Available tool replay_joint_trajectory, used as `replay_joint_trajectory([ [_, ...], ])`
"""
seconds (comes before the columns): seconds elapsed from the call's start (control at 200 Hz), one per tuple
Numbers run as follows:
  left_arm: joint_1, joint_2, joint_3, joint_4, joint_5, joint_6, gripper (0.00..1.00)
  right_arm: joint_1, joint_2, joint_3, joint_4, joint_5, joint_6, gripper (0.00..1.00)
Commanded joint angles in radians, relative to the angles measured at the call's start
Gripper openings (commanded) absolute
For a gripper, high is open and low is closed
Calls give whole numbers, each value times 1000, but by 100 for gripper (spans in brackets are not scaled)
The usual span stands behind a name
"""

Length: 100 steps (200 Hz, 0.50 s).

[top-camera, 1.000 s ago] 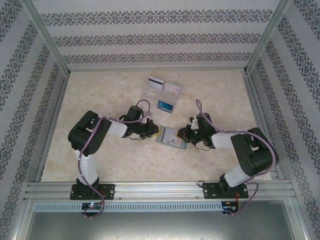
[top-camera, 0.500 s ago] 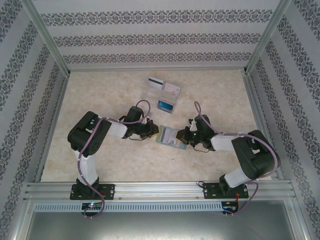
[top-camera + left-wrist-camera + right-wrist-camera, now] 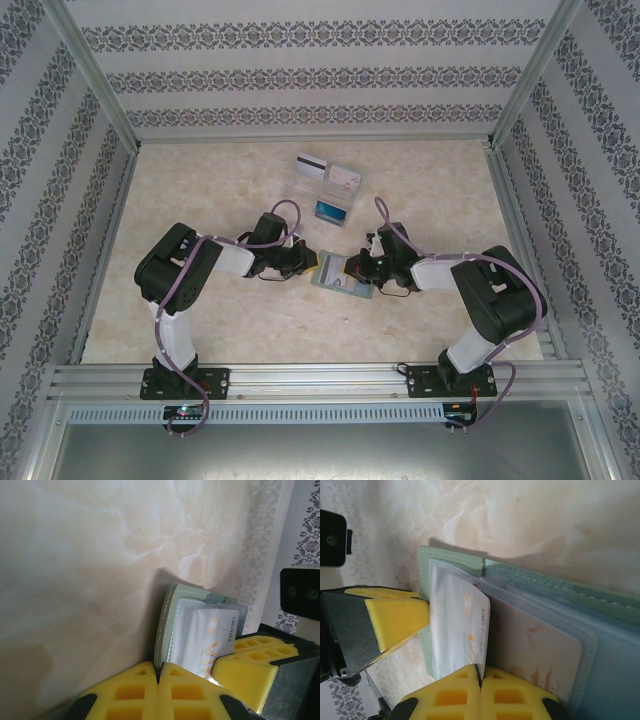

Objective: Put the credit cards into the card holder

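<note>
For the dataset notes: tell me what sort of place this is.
Probably a robot lab test cell, not a home: an aluminium frame boxes in a marble-look tabletop, patterned panels stand as walls, and the left arm and right arm are bolted at its near edge.

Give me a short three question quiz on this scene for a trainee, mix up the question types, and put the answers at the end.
1. True or false: the left gripper and the right gripper are both shut on the card holder.
2. Where does the blue card lie? A) in the clear tray B) inside the card holder C) on the bare table
3. Fill in: the number of cards at the clear tray is ___.
Key: 1 false, the right gripper is shut on a white card; 2 A; 3 three, namely the white striped card, the pink card and the blue card.
</note>
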<state>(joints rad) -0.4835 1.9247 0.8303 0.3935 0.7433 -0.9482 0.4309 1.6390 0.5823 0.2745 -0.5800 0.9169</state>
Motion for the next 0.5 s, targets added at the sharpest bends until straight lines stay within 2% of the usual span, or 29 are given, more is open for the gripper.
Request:
replay_joint_trajectory([
  [0.0,-27,-6,-14,18,-9,-3,0,38,52,18,-68,58,-41,2],
  [0.175,-30,1,-9,16,-3,-4,0,57,75,48,-76,52,-50,7],
  [0.3,-29,2,2,2,-1,0,13,64,79,55,-75,39,-54,12],
  [0.39,-30,2,3,0,-3,-1,26,63,61,53,-91,42,-70,18],
  [0.495,-30,7,4,4,-4,-4,32,64,57,63,-100,33,-78,22],
])
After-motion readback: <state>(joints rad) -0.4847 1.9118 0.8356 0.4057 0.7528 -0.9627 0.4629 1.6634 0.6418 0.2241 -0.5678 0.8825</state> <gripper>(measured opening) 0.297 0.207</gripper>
